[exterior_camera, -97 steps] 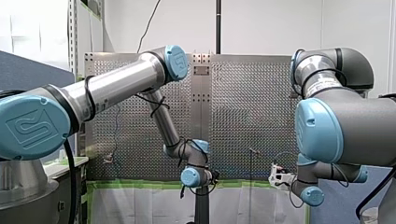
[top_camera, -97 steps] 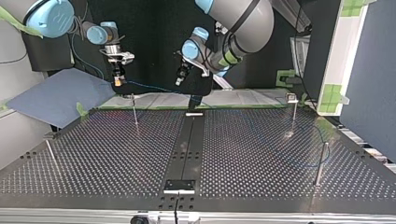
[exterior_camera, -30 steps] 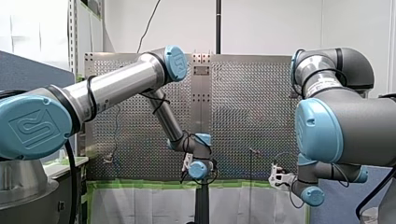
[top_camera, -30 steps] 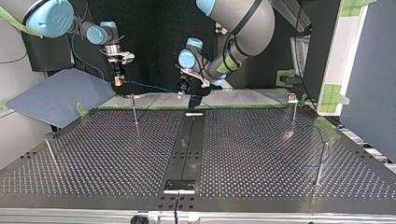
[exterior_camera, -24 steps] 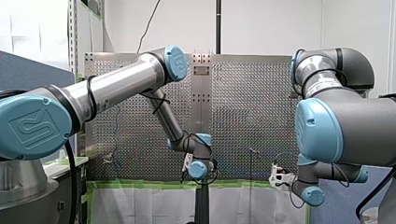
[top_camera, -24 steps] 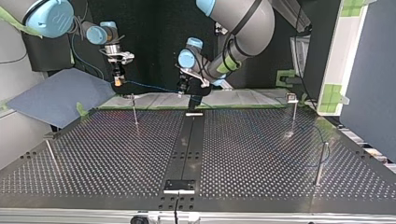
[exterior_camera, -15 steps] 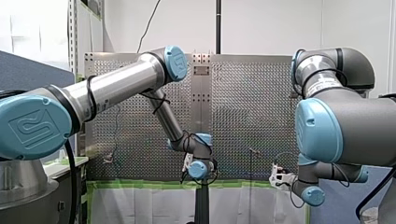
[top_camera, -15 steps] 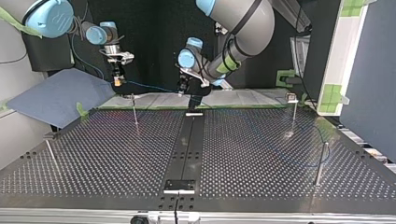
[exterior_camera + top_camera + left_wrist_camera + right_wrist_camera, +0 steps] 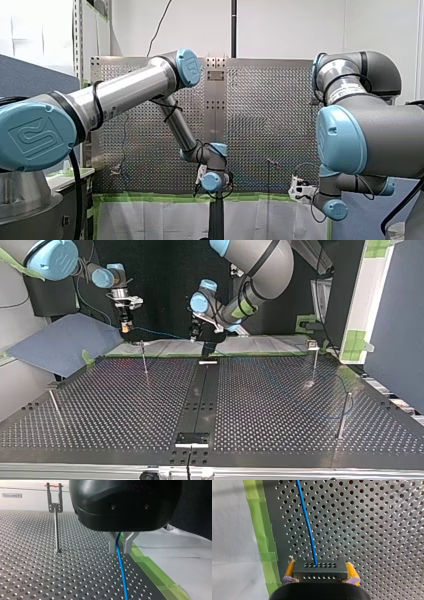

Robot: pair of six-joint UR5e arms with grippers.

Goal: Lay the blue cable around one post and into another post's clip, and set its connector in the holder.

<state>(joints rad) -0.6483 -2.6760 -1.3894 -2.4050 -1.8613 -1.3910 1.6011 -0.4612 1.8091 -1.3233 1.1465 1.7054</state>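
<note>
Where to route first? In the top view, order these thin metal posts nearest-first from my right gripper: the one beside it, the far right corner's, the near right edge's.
1. Thin metal post beside right gripper, view's left.
2. Far-corner post, view's right.
3. Near-edge post, right, closest to camera.

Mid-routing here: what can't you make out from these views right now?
Top view: past my left gripper, the cable fades against the table; whether it rounds the plain post at that view's right is too faint to tell.
Front view: my left arm hides my left gripper.
Right wrist view: my right gripper covers the near end of the connector.
Holder: no view shows it clearly.
</note>
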